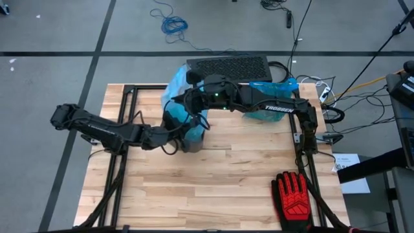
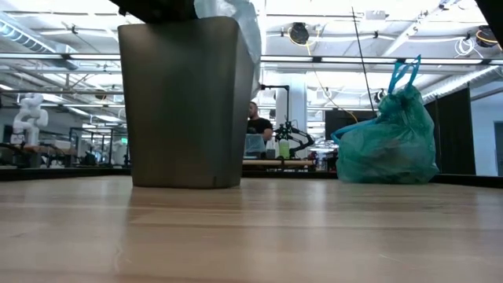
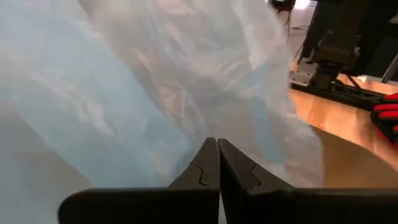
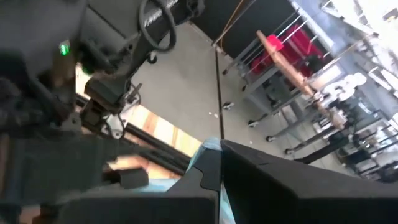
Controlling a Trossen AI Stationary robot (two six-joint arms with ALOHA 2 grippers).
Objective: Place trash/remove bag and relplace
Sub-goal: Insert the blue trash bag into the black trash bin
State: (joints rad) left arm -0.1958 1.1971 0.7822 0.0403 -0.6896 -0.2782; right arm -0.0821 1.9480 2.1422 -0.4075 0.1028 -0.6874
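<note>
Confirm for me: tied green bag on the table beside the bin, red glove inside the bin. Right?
Not quite. The red glove lies on the table's near right corner, well away from the bin, as the high view shows. The tied green bag does sit on the table beside the bin.

Two dark, near-black jointed arms. Right arm [image 1: 275, 103]: white "TROSSEN" lettering along forearm, small green light near wrist. Left arm [image 1: 110, 129]: matte, rounded joint housings, thin black cable looping beside it. Fingers [image 3: 205, 171] black, wedge-shaped, notched inner edges.
</note>
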